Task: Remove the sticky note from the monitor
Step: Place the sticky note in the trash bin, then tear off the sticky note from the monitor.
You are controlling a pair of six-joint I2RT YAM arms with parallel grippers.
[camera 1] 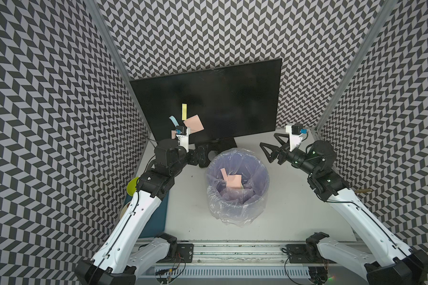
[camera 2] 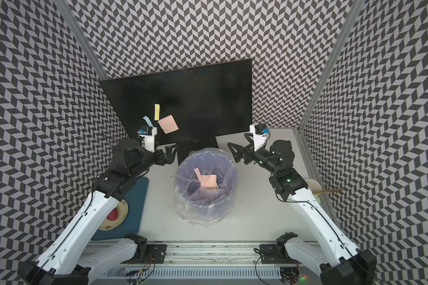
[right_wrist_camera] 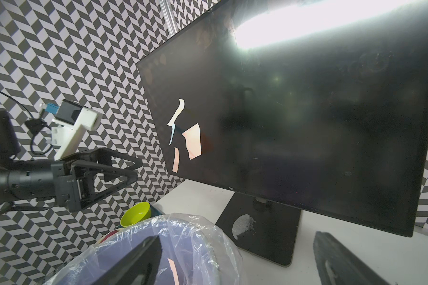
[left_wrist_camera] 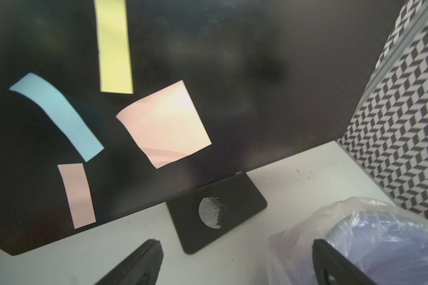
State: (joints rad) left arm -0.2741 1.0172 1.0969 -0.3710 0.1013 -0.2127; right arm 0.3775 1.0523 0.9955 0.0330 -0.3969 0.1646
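The black monitor (camera 1: 220,98) (camera 2: 195,93) stands at the back of the table on its flat base (left_wrist_camera: 215,214). Several sticky notes cling to the lower left of its dark screen: a yellow strip (left_wrist_camera: 114,47), a curled blue strip (left_wrist_camera: 57,116), a pink square (left_wrist_camera: 163,123) (camera 1: 193,123) and a small pink strip (left_wrist_camera: 76,195). My left gripper (camera 1: 204,156) (left_wrist_camera: 235,246) is open and empty, low in front of the screen, below the notes and apart from them. At the right, near the monitor's lower right corner, my right gripper (camera 1: 268,139) (right_wrist_camera: 235,238) is open and empty too.
A bin lined with a clear plastic bag (camera 1: 265,172) stands mid-table in front of the monitor base, with pink notes (camera 1: 234,182) inside. A green bowl (camera 1: 132,186), a blue mat (camera 2: 136,209) and a red-centred dish (camera 2: 114,217) lie left. A cup with a spoon (camera 2: 314,185) sits right.
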